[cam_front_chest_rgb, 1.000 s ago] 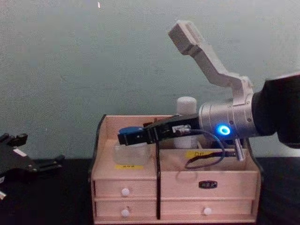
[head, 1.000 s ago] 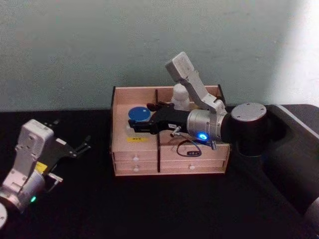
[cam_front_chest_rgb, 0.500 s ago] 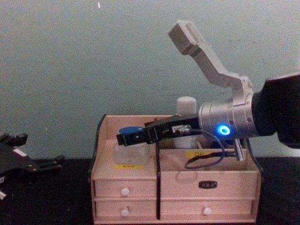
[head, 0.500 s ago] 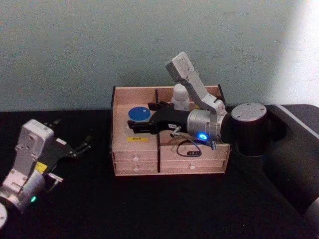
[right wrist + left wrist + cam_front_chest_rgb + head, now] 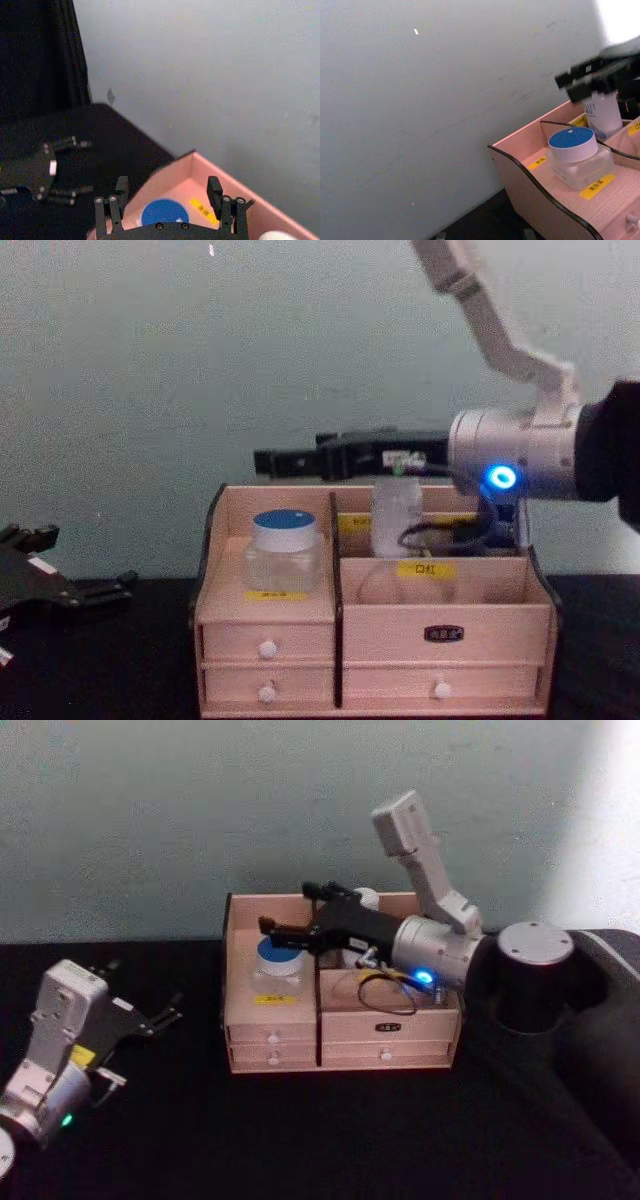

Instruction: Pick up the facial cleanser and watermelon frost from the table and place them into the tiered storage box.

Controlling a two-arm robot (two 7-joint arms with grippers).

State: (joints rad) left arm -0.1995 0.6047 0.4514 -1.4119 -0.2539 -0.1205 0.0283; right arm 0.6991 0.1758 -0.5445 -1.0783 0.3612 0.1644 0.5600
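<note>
Light wood with dark-edged sides, the tiered storage box (image 5: 340,1045) stands on the black surface (image 5: 330,1130) against the pale wall. In the box's left front compartment, above a yellow label (image 5: 274,595), sits a clear jar with a blue lid (image 5: 283,550). In the rear compartment to the right of the box's middle divider stands a white bottle (image 5: 396,516), upright.

The right end effector (image 5: 272,460) hovers above the box's left half, over the jar and clear of it, its black fingers (image 5: 215,190) spread apart and holding nothing. Its silver wrist with a blue light (image 5: 500,478) hangs over the box's right side.

The left end effector (image 5: 165,1017) rests low on the surface to the left of the box, well apart from it, fingers parted and empty.
</note>
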